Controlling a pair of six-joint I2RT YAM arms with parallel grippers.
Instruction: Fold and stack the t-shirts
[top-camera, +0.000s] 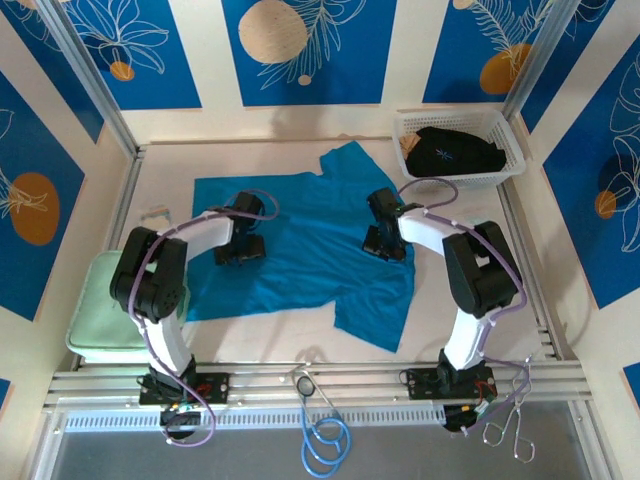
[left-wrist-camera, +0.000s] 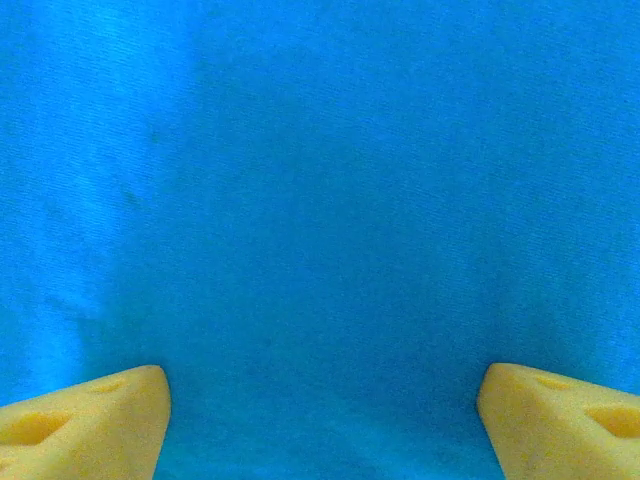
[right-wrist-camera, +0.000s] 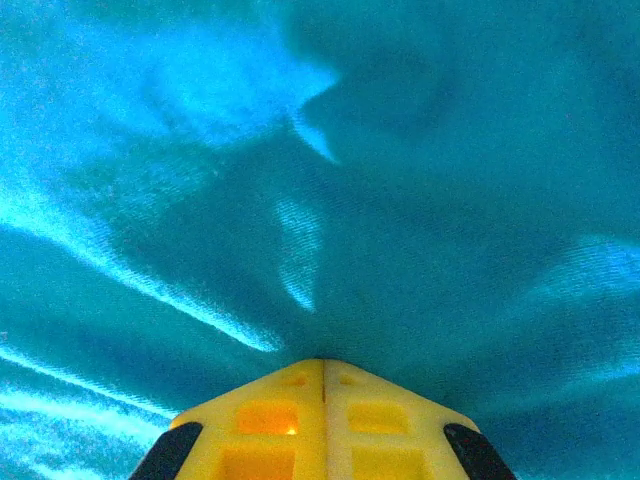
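The first fold of the teal shirt, spread mid-surface, seems in hand: the right gripper pinches its cloth with closed jaws, the left gripper hovers with open jaws and should close next; the black shirt lies in the far-right-corner basket.

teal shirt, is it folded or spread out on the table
Spread out, not folded. The teal t-shirt lies flat across the table with both sleeves out; the cloth only creases toward the shut right gripper.

No readable text, brand or number is to be found anywhere tbh. A small pale mark is seen on the black t-shirt inside the white basket, but nothing can be read from it.
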